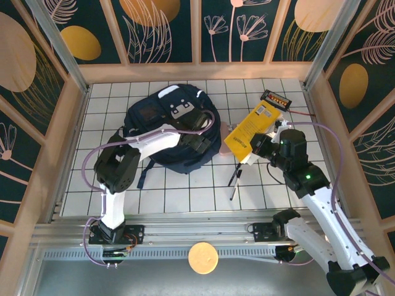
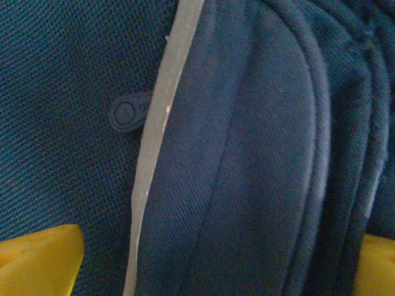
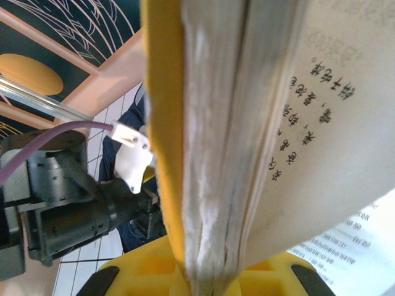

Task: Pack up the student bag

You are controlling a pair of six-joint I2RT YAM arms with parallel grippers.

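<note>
A white gridded worktop (image 1: 185,197) sits inside patterned wooden walls. The blue bag (image 1: 162,123) lies upper centre-left in the top view. The left hand (image 1: 199,143) is on the bag's right side, its yellow fingers (image 2: 37,259) spread wide against the fabric. Just to the right, the right hand (image 1: 256,148) clamps a yellow book (image 1: 250,126) upright. A power strip (image 1: 276,98) lies beyond it.

The left arm (image 1: 114,166) rises from its base, folds at a dark elbow and reaches right and away, with the left gripper (image 1: 199,137) pointing down and its yellow fingers (image 2: 37,259) spread wide apart. The right arm (image 1: 308,185) slants up and left from its base. The right gripper (image 1: 258,148) is clamped on a book (image 1: 250,129), whose edge stands upright between the jaws in the right wrist view.
</note>
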